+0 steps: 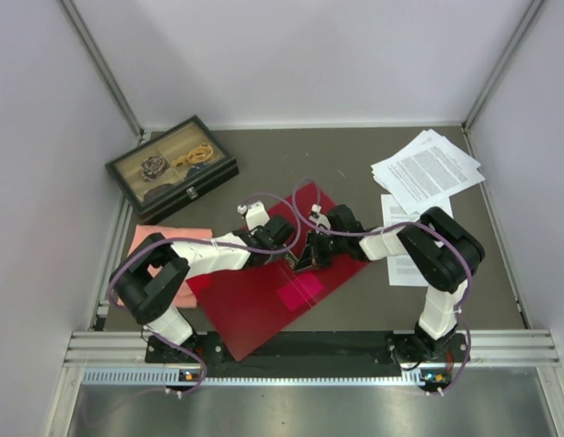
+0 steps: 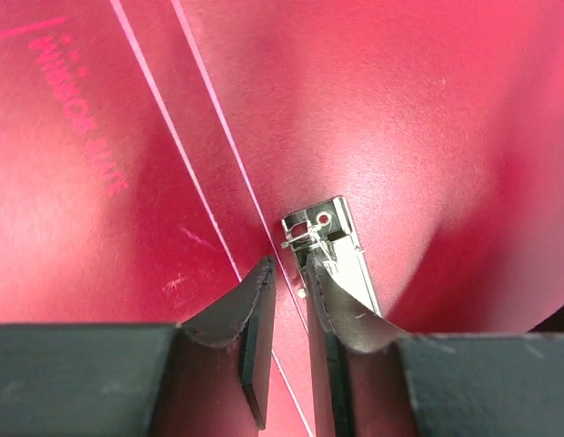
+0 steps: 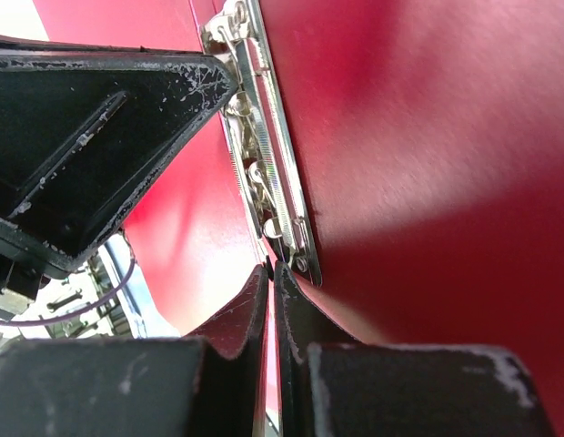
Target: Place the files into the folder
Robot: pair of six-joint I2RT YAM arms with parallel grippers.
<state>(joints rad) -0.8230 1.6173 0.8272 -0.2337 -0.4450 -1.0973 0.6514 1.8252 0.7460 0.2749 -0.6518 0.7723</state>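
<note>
Red folder [image 1: 255,314], metal clip [image 2: 323,228] seen best from wrists, left hand [image 2: 287,264] narrowly parted, right hand [image 3: 271,269] closed

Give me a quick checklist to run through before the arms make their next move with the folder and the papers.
1. Folder lying open: ok.
2. Files inside the folder: not ok, they lie off it at the far right.
3. Metal clip raised to take paper: cannot tell.
4. Left gripper parted: ok, a narrow gap, right at the clip.
5. Right gripper shut: ok; whether it pinches anything, cannot tell.
</note>
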